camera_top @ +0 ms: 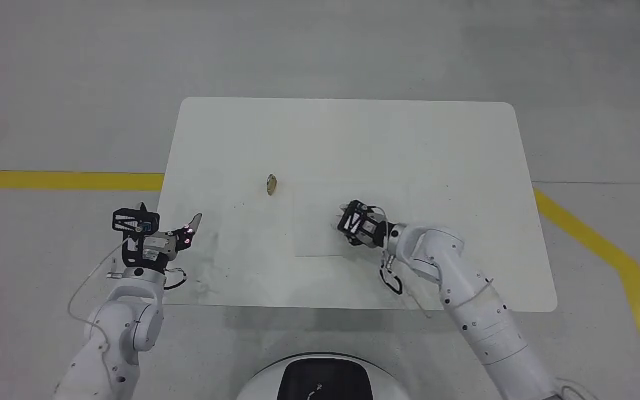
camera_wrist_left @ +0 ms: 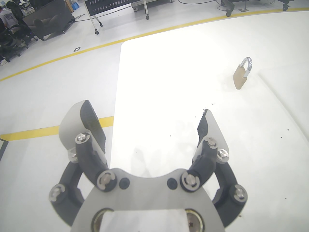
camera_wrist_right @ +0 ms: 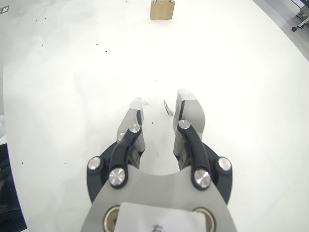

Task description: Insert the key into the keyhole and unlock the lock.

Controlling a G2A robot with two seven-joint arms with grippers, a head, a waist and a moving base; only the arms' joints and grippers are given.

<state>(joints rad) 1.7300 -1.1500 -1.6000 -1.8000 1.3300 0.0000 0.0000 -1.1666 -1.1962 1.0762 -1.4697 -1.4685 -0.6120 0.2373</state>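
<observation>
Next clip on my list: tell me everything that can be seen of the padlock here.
The padlock has a squarish brass-coloured body and a shiny silver U-shaped shackle, both metal by their look. Both shackle legs sit in the body, so it looks locked. It stands upright on its base, shackle up, on the white table, somewhat left of the table's centre in the top view. Only the table touches it. Its keyhole is hidden.

You will find the left gripper point(camera_wrist_left: 145, 107) held low at the near left with its jaws spread wide, and the right gripper point(camera_wrist_right: 161, 97) extended from the near right toward the centre, forearm angled inward, jaws parted more narrowly.
</observation>
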